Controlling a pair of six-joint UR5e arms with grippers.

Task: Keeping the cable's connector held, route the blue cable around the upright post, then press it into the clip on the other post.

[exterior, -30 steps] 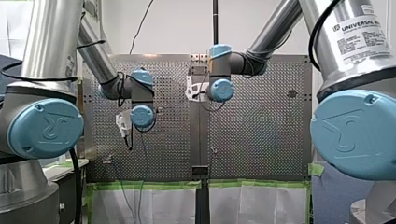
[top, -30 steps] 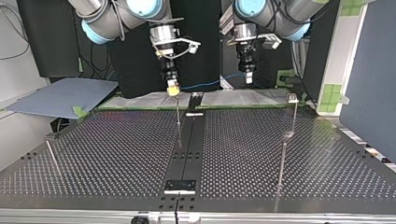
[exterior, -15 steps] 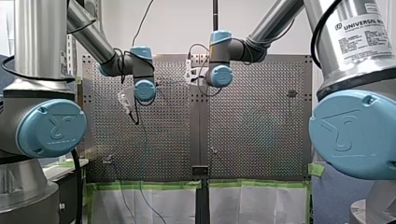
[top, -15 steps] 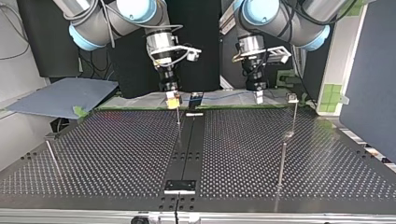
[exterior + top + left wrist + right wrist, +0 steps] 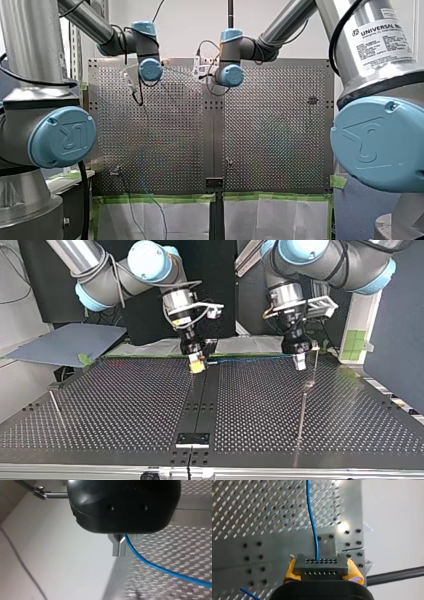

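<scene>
1. Blue cable [image 5: 250, 359] runs nearly taut just above the worktop [image 5: 125, 405], along the edge nearest the arms.
2. My right jaws, yellow-padded, are clamped on the connector [image 5: 320, 566]. My left jaws are closed on the cable itself.
3. I judge the cable light, thin and limp, so I keep tension mild.
4. One thin post [image 5: 316, 365] stands just beside my left jaws and another [image 5: 302, 412] stands nearer the camera. Elsewhere the worktop leaves open room.

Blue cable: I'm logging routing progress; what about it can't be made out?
Left wrist view: the black housing hides where my left gripper pinches the blue cable.
Top view: post's top piece too small to tell whether the cable touches it.
Front view: my right arm's wrist joint hides the connector.
</scene>
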